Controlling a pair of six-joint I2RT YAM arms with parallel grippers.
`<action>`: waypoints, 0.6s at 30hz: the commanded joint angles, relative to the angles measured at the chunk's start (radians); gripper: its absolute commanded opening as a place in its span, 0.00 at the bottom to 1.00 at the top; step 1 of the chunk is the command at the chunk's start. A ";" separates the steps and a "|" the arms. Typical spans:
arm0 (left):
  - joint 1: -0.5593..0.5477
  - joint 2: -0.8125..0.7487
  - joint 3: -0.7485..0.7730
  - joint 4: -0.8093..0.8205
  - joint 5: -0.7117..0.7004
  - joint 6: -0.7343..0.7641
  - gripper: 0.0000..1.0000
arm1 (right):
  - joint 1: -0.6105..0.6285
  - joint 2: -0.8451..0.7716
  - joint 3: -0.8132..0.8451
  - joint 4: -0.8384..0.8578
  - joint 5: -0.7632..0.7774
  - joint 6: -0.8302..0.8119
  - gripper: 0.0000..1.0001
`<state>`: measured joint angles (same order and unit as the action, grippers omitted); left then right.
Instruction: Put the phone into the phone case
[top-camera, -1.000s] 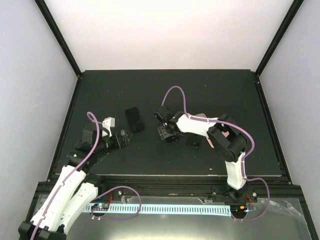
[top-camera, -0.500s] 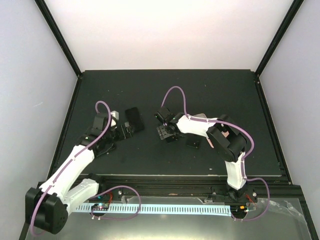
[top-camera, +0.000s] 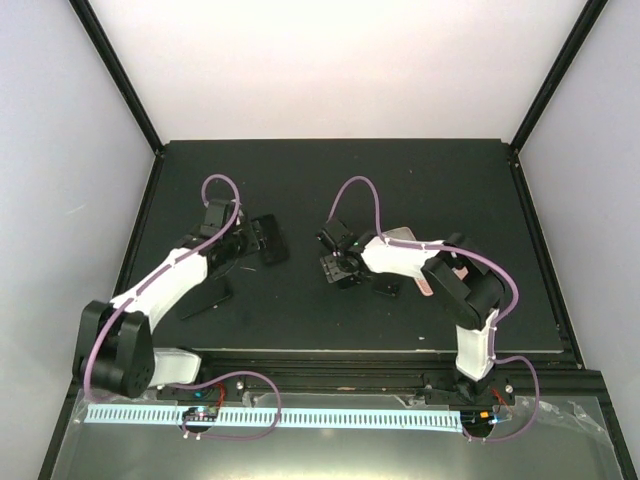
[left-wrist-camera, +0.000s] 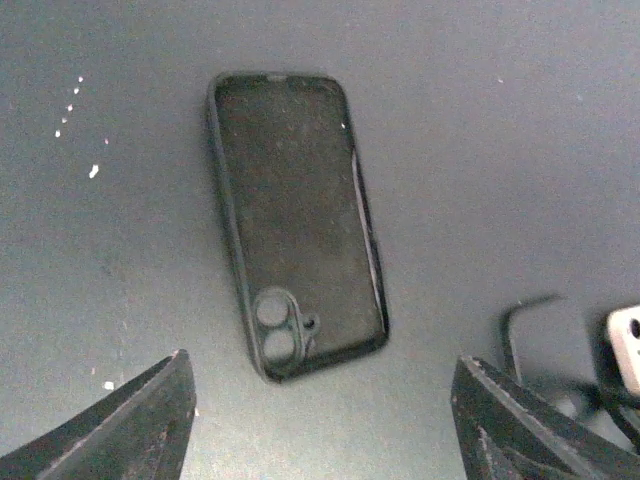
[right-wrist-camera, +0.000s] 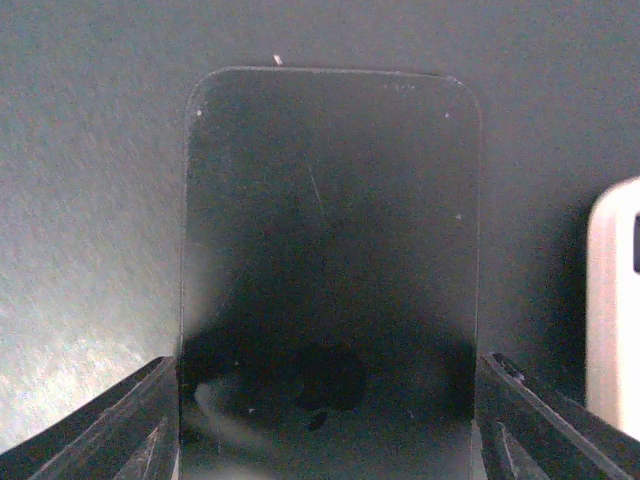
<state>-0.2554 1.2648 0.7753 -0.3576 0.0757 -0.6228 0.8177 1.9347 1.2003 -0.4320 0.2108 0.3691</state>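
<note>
Black matte table (top-camera: 330, 170), framed on all sides, with wide bare room across its far half. The left gripper (left-wrist-camera: 322, 358) hangs wide open, holding nothing, just near of the case (left-wrist-camera: 295, 220), which lies flat left of centre (a dull black shell with a raised lip and two lens holes at its near end). The right gripper (right-wrist-camera: 328, 358) is closed against both long edges of the phone (right-wrist-camera: 330, 230), a glossy round-cornered slab mid-table, well apart from the case. A white thing (right-wrist-camera: 612, 300) lies just right of the phone. Pale specks (left-wrist-camera: 75, 95) dot the mat.

Lab test cell: white walls (top-camera: 330, 60), black table (top-camera: 400, 180).
</note>
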 joint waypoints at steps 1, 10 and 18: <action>0.012 0.107 0.076 0.069 -0.092 0.009 0.70 | -0.002 -0.055 -0.081 -0.052 0.017 0.036 0.74; 0.024 0.363 0.171 0.103 -0.093 0.033 0.55 | 0.005 -0.138 -0.185 -0.029 -0.028 0.078 0.72; 0.025 0.459 0.220 0.105 -0.113 0.047 0.40 | 0.012 -0.174 -0.212 -0.019 -0.035 0.090 0.71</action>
<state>-0.2356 1.6978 0.9474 -0.2790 -0.0044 -0.5972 0.8242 1.7779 1.0080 -0.4320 0.1989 0.4309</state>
